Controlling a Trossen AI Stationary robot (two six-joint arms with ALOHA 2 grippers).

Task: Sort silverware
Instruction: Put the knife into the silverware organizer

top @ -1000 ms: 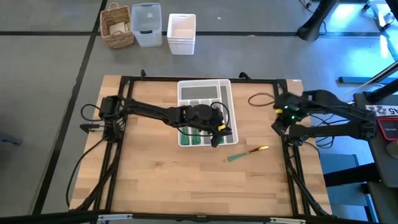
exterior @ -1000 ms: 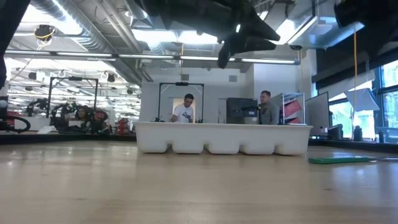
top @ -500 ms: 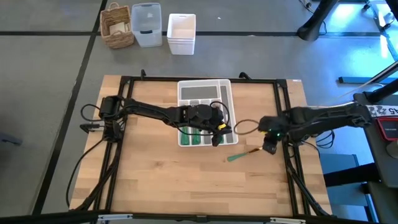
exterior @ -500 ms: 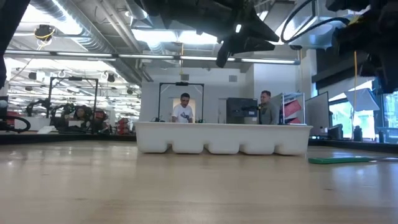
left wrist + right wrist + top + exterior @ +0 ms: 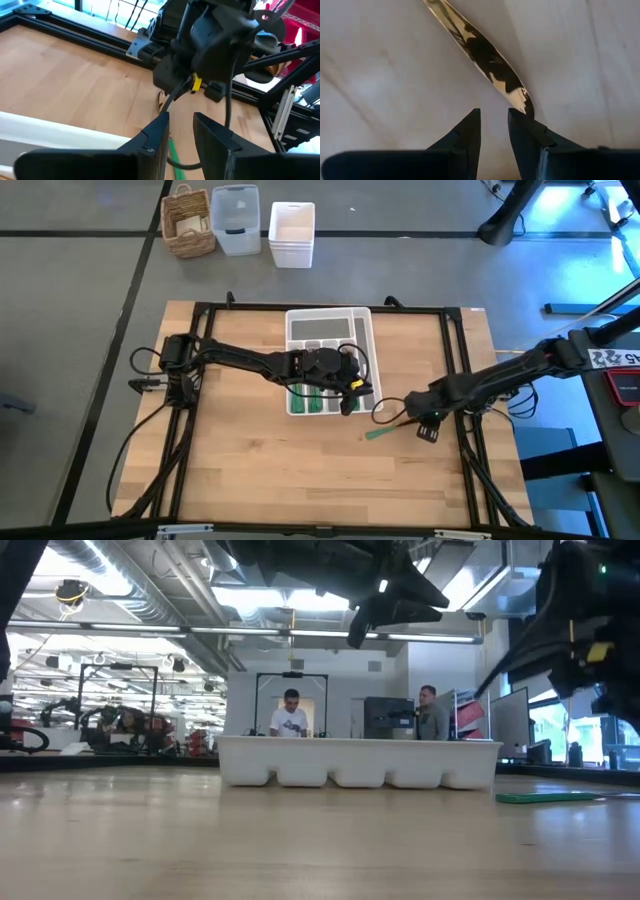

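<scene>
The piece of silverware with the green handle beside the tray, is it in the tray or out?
Out: it lies flat on the table, apart from the tray.

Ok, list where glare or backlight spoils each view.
Low view: bright ceiling lights and windows leave both arms as black silhouettes. Right wrist view: the gold piece mirrors dark shapes, and its upper end runs out of view. High view: a blue-white glow blooms at the top right. Left wrist view: backlight washes out the top and leaves the arm and fingers dark.
</scene>
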